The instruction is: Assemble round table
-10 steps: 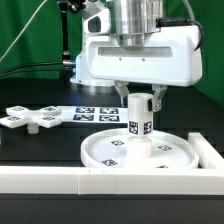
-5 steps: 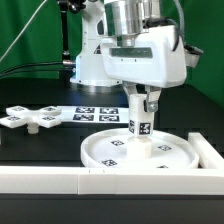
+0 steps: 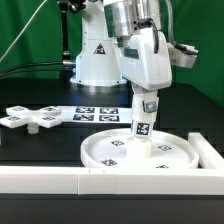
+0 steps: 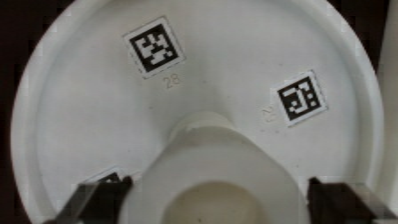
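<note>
The large rimmed round disc (image 3: 108, 152) lies flat near the table's front, tags up; it fills the wrist view (image 4: 89, 90). The short thick post (image 3: 141, 128) stands upright on the disc's middle, and the wrist view looks down on its top (image 4: 222, 175). My gripper (image 3: 147, 105) comes down from above and is shut on the post's upper end, with a dark finger (image 4: 103, 197) touching each side of it. The flat cross-shaped piece (image 3: 30, 117) lies apart at the exterior view's left.
The marker board (image 3: 95, 113) lies behind the disc. The long white border wall (image 3: 60, 178) runs along the front edge and turns back at the exterior view's right (image 3: 208, 148). The arm's white base (image 3: 95, 62) stands at the back.
The wrist has turned about its vertical axis, so the hand's broad face now shows narrow and angled. The post stays upright on the disc, still gripped.
</note>
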{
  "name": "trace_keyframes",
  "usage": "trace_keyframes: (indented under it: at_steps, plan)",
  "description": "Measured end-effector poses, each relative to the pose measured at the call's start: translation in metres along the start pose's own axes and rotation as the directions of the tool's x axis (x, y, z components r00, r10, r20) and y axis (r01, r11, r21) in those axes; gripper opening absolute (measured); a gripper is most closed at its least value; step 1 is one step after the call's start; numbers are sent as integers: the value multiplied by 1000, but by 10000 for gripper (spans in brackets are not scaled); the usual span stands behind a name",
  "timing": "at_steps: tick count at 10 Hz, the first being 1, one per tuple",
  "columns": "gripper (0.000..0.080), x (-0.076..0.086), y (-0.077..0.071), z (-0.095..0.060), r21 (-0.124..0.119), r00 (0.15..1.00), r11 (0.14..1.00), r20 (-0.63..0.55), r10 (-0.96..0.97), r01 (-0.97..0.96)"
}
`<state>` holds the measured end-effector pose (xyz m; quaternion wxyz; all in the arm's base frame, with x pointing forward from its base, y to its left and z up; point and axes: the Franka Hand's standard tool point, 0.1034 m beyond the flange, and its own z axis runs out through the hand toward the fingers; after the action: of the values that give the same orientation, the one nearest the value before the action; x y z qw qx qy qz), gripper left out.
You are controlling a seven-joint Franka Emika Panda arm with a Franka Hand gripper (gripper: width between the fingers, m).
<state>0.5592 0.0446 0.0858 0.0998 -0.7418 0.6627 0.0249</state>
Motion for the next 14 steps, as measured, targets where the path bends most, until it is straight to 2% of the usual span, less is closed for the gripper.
trace_keyframes:
  at_steps: [1,2,4,7,9,10,13,14]
  plan:
    - [586,0,0,0,-1,999,999,0,-49,49]
    - [630,-3,2,0,-33,993,993,6,-114,114]
    - [646,-4,2,0,-31,945,945,11,-327,327]
    - [648,-5,2,0,-30,854,853,16,-521,521]
    - [648,-10,0,0,-60,681,680,2,-732,731]
    - [648,-12,-1,0,-65,608,606,4,-794,793]
    - [648,-9,0,0,-60,468,466,16,-884,883]
    - [648,-8,0,0,-59,385,383,21,-923,922]
